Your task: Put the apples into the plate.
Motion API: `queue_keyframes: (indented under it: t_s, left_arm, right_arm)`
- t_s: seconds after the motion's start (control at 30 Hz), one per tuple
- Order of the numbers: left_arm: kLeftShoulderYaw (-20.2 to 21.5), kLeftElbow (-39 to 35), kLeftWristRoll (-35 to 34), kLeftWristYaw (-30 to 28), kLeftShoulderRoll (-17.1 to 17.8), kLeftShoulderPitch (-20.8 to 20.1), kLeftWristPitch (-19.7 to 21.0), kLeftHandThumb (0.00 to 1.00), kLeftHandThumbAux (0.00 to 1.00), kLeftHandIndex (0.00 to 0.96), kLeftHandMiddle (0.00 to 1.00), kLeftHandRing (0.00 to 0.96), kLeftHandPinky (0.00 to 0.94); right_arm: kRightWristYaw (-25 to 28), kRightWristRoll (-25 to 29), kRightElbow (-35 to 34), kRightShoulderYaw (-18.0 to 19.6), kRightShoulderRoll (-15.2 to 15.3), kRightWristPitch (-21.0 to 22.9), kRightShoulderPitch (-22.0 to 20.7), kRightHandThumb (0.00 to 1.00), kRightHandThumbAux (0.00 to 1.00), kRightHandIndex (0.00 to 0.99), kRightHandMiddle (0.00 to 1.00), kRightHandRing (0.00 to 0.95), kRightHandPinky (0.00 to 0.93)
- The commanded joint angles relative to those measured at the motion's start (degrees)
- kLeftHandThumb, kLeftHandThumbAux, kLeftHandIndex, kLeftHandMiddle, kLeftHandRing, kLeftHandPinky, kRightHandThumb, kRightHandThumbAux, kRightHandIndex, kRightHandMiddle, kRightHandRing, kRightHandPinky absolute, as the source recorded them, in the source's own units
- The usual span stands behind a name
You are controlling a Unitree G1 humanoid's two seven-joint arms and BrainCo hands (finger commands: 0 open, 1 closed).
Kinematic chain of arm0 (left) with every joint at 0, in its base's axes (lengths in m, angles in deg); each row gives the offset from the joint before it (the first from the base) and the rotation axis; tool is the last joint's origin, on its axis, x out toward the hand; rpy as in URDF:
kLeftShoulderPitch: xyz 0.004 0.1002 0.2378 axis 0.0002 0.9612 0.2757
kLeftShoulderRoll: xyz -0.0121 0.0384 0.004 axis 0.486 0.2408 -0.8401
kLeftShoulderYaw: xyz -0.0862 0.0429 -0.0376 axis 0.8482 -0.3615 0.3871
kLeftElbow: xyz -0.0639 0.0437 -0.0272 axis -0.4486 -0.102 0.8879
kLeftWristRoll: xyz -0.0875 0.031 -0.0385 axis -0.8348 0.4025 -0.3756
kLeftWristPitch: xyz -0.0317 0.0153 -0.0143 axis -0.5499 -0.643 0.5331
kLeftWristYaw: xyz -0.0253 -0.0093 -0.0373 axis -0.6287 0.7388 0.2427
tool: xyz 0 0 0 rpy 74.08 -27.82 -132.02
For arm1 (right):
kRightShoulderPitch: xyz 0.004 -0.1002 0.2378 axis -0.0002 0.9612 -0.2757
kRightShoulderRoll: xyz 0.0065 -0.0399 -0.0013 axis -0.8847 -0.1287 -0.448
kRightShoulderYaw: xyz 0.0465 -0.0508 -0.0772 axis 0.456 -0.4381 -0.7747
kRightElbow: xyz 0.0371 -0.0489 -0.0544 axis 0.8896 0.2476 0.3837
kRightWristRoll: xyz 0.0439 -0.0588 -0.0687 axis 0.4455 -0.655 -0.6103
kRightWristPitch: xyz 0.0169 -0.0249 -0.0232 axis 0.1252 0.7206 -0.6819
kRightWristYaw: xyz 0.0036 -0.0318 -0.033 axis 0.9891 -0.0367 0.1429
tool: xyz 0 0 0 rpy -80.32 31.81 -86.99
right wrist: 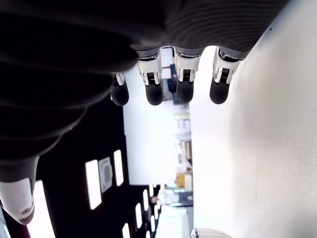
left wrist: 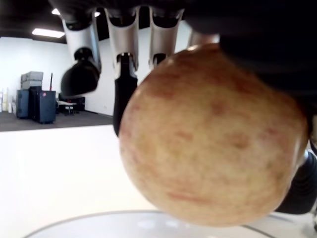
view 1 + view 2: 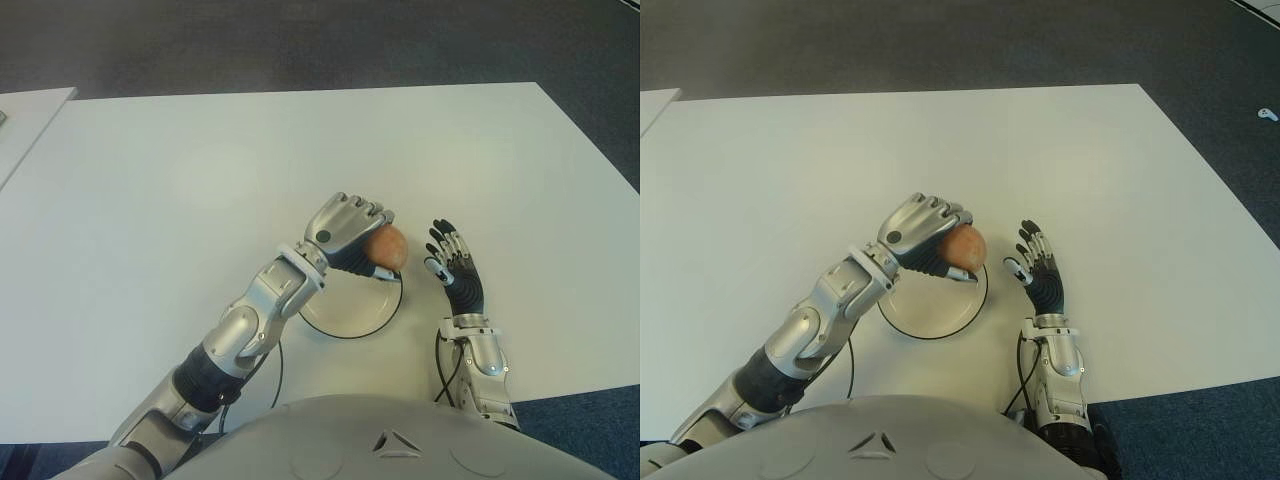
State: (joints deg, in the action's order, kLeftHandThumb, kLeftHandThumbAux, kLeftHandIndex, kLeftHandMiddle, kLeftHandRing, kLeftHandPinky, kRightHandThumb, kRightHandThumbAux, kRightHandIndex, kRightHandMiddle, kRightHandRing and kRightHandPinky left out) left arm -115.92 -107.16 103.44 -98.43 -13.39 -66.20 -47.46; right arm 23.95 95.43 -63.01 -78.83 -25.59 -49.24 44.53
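Left hand [image 3: 350, 232] grips mottled apple [image 3: 386, 246] over round plate [image 3: 345, 318].

Eye views: head-high, facing down, sharing table [image 3: 180, 160]. Wrist views: close under own fingers.

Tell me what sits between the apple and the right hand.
Nothing: in the left eye view only bare table separates the apple, gripped by the left hand over the plate, from the open right hand.
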Motion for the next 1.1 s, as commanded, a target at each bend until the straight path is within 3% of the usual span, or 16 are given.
queue_keyframes:
  t_s: [0.03, 0.3, 0.4, 0.67, 1.1]
  left_arm:
    - [-0.4, 1.7, -0.1, -0.8, 0.6, 0.6, -0.8, 0.749, 0.691, 0.445, 0.85, 0.838, 0.807]
    - [-2.3, 4.0, 3.0, -0.2, 1.6, -0.4, -2.8, 0.747, 0.688, 0.448, 0.845, 0.839, 0.855]
    - [-2.4, 4.1, 2.6, -0.8, 1.7, 0.9, -2.5, 0.747, 0.687, 0.449, 0.845, 0.845, 0.864]
    - [-2.2, 3.7, 2.4, -3.2, 1.1, 3.9, -0.4, 0.747, 0.688, 0.448, 0.838, 0.847, 0.826]
    - [-2.2, 4.7, 2.7, -4.7, 2.8, 4.6, -0.6, 0.738, 0.687, 0.443, 0.825, 0.843, 0.801]
  right_arm:
    - [-0.8, -0.6, 4.7, -1.1, -1.7, 4.7, 3.8, 0.148, 0.557, 0.0, 0.0, 0.0, 0.0]
    - [-1.2, -0.9, 4.4, -1.5, -1.7, 5.0, 3.9, 0.141, 0.55, 0.0, 0.0, 0.0, 0.0]
    - [-1.2, -0.9, 4.1, -1.6, -1.6, 5.2, 4.1, 0.138, 0.545, 0.0, 0.0, 0.0, 0.0]
    - [-0.9, 0.3, 4.5, -1.2, -2.0, 4.8, 3.8, 0.138, 0.553, 0.0, 0.0, 0.0, 0.0]
    - [-1.0, -0.1, 4.4, -1.5, -2.1, 5.0, 3.6, 0.134, 0.548, 0.0, 0.0, 0.0, 0.0]
